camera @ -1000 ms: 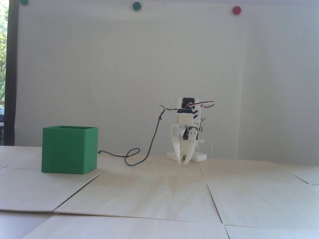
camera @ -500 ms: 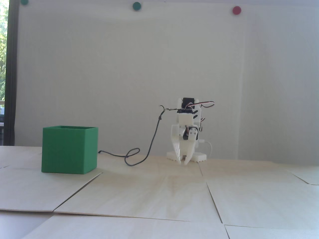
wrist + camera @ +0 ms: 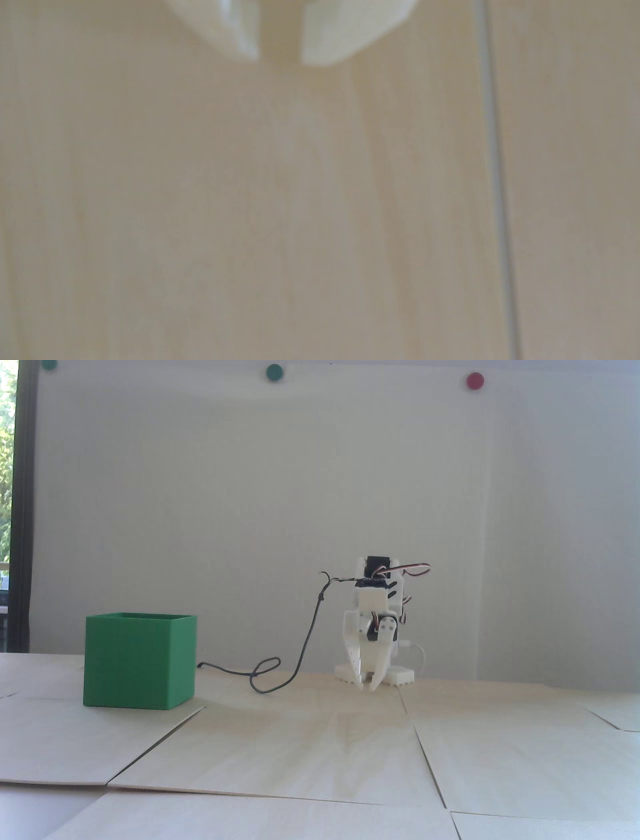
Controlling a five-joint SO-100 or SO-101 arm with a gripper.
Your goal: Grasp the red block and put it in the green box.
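Observation:
The green box [image 3: 135, 665] stands on the pale wooden table at the left of the fixed view, open side up; its inside is hidden. The red block shows in neither view. The white arm sits folded at the back centre, and my gripper [image 3: 366, 685] points down with its tips just above the table, well to the right of the box. In the wrist view the gripper [image 3: 280, 60] enters from the top edge. Its two white fingertips stand a narrow gap apart, with only bare wood between them.
A dark cable [image 3: 305, 640] loops over the table between the box and the arm. The table is made of pale panels with seams [image 3: 498, 173]. Round green [image 3: 274, 372] and red [image 3: 474, 380] dots sit on the white wall. A window edge [image 3: 7, 510] is at far left.

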